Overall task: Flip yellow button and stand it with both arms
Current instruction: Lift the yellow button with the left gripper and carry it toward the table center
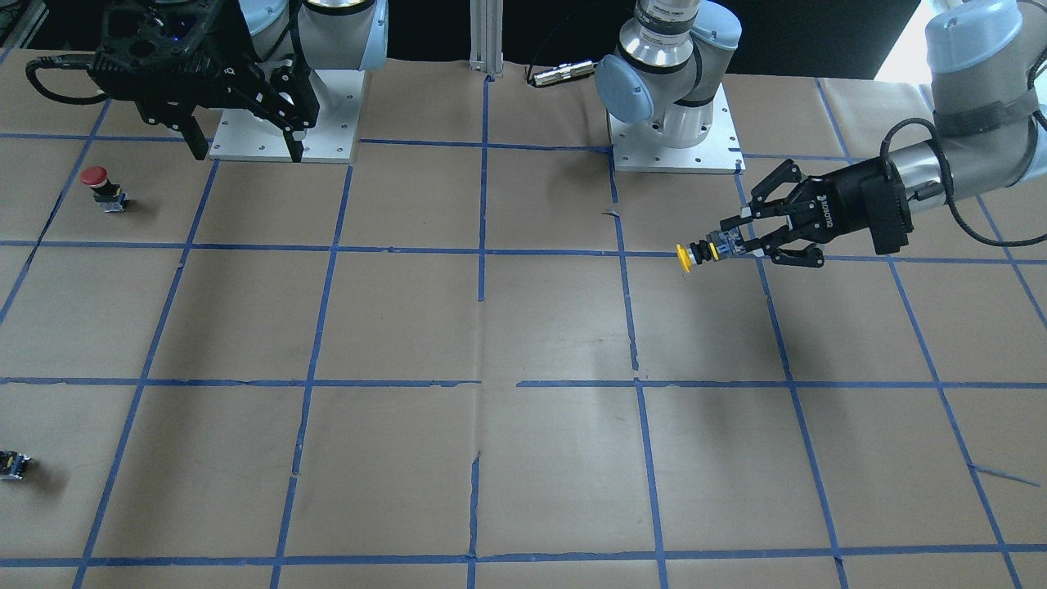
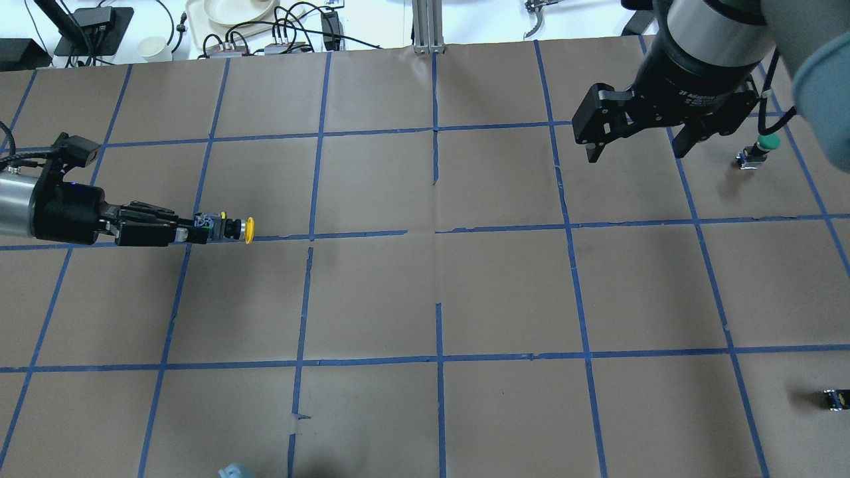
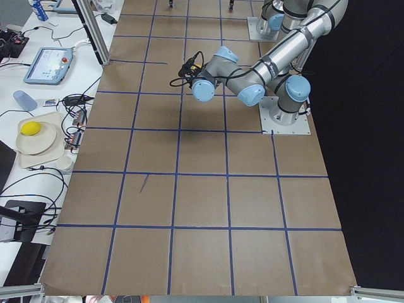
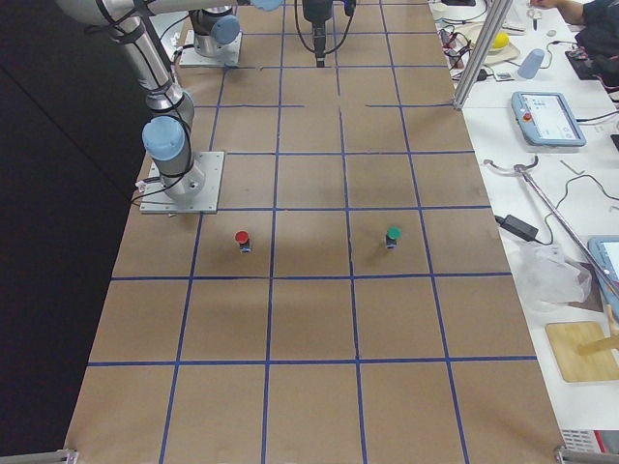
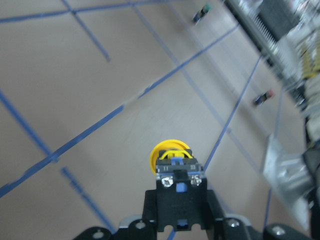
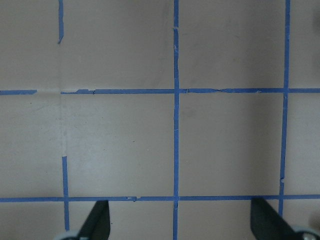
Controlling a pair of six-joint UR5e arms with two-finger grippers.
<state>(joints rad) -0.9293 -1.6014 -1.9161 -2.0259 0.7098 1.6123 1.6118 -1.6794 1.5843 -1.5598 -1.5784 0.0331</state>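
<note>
Brown-paper table (image 2: 505,292) marked with a blue tape grid, shown from several cameras. The left gripper (image 1: 740,237) reaches out slanting downward over the table's left half, about midway between the robot's edge and the far edge. Its jaws are clamped on the square base of the yellow button (image 1: 699,252). The button is held clear of the paper, lying sideways in the air. Its round yellow cap points away from the gripper, toward the table's middle. In the left wrist view the base faces the lens and the cap's rim shows behind it.

The right gripper (image 1: 245,151) hangs raised over the right half, fingers pointing down, jaws wide apart. Its wrist view looks straight down on paper and tape lines, with two dark fingertips (image 6: 97,222) at the bottom of the picture.

A red button (image 1: 102,188) stands upright, cap up, on the right half, nearer the robot's edge. A green button (image 4: 392,235) stands upright level with it, nearer the far edge.
</note>
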